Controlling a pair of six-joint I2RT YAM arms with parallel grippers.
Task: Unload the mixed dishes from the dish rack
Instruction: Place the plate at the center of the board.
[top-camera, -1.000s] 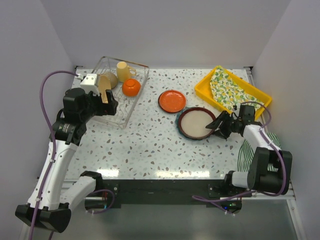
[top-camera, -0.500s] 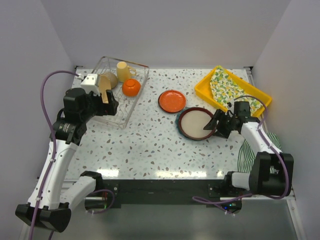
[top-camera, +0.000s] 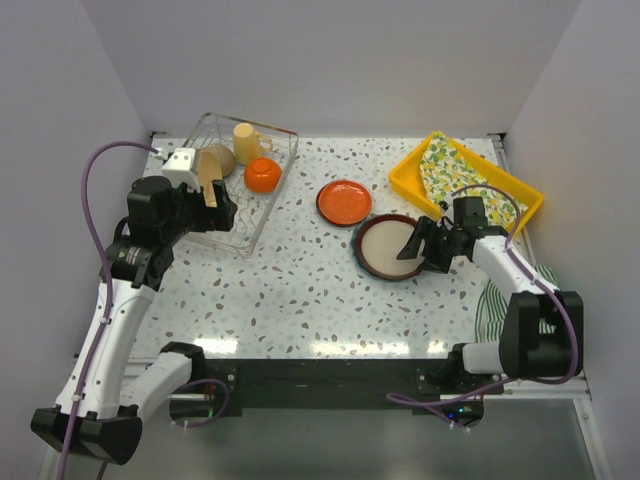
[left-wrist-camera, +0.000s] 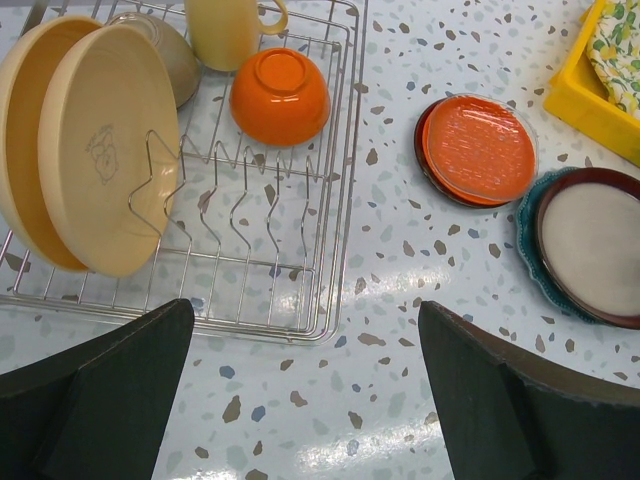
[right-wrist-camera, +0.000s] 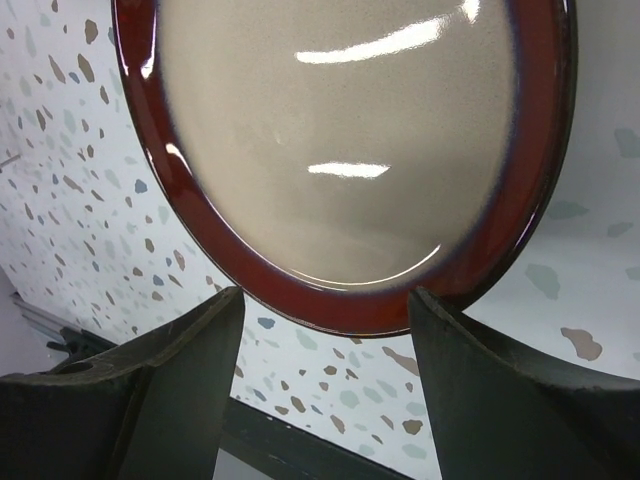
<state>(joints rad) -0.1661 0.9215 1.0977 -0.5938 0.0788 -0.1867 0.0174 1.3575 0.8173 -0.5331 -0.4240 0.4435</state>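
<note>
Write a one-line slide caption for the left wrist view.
Open left gripper hovers near the dish rack, which holds two tan plates, an orange bowl and a cream mug.

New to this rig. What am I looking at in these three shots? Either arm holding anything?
Two robot arms at the table's near edge, each with a two-finger gripper. The wide picture comes from a fixed camera above and behind them; the other two come from wrist cameras, whose dark bottom shapes are that arm's fingers. The left gripper is open by the wire dish rack, which holds tan plates, an orange bowl and a cream mug. The right gripper is open over a red-rimmed cream plate on a teal one. An orange plate and a yellow tray lie nearby. Nothing is held.
</note>
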